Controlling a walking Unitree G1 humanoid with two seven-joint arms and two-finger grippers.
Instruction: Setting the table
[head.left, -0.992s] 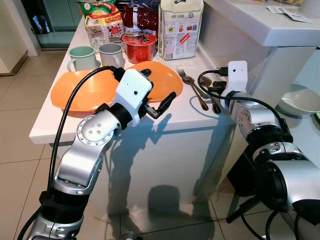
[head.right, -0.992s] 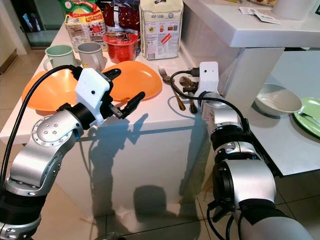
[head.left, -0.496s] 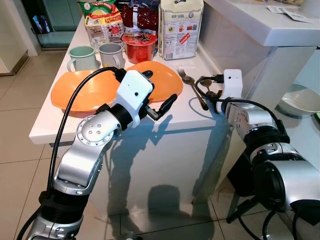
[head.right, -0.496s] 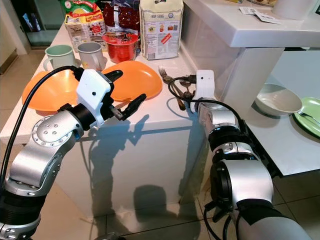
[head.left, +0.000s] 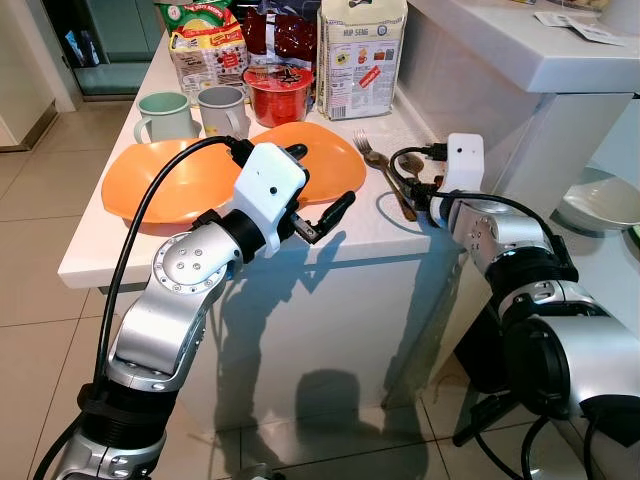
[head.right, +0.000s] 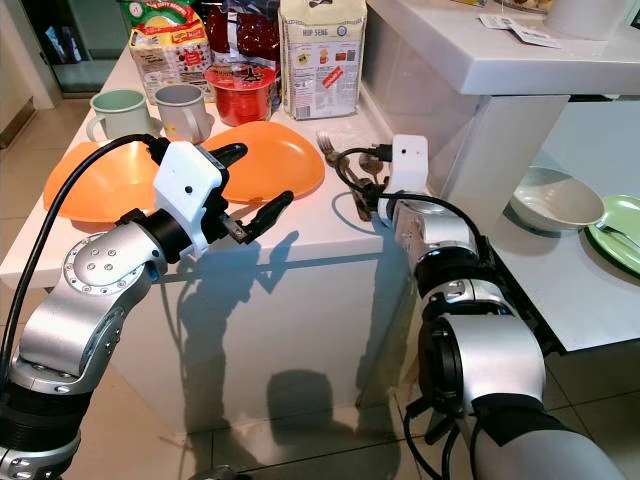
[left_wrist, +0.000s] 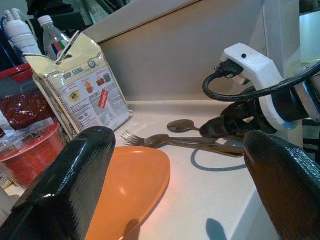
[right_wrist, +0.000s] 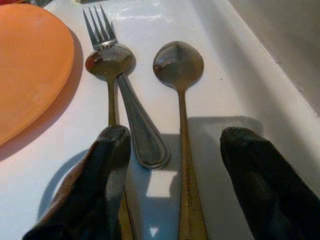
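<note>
The cutlery lies on the white counter (head.left: 90, 255), between the orange plate (right_wrist: 30, 65) and the wall: a fork (right_wrist: 107, 55), a small spoon (right_wrist: 109, 62) whose bowl rests on the fork's neck, and a second spoon (right_wrist: 178, 65) lying apart on its own. The right gripper (right_wrist: 172, 165) is low over the handles with its 2 fingers spread; the second spoon's handle runs between them.

I judge the step is to pick up cutlery. To do it well, the right gripper should take only the single spoon: go straight down, keep the fingers clear of the crossed fork and small spoon, and close on the middle of the handle, flat against the counter.

The left gripper (head.left: 322, 205) hangs spread over the plate's near rim, holding nothing.
</note>
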